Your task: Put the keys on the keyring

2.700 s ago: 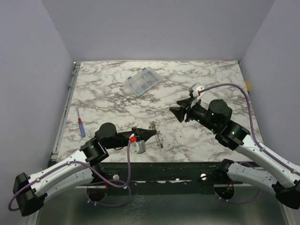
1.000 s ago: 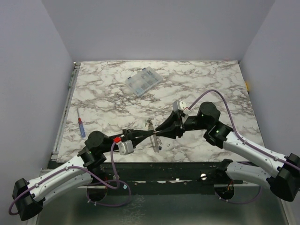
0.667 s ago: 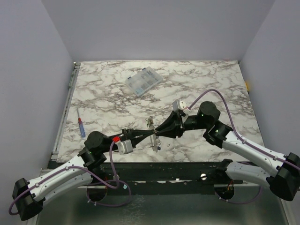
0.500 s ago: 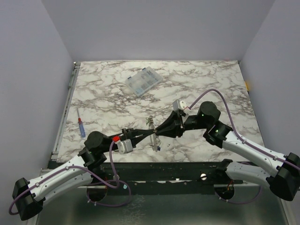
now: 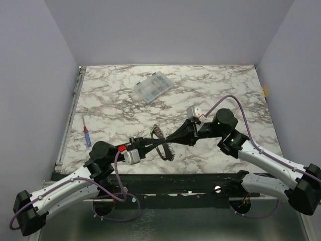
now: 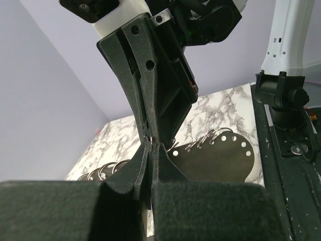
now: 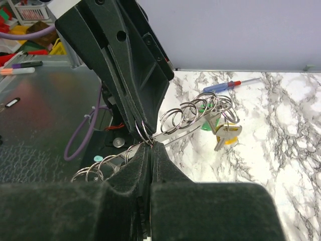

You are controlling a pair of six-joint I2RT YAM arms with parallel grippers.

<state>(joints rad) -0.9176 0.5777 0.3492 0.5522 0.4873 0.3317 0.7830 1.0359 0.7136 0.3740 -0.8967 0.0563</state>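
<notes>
Threading looked partly done: left gripper (image 6: 152,146) and right gripper (image 7: 150,146) each pinched tight on the keyring (image 7: 173,131), green and yellow keys (image 7: 226,131) already hanging there, any others unseen.

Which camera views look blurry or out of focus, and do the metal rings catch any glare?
Top external view: soft even light, faint shadows on the table, everything sharp. Left wrist view: the left gripper fills the bottom as a dark blur. Right wrist view: the right gripper blurs likewise; the keyring and the keys are sharp, with small glints on the metal.
</notes>
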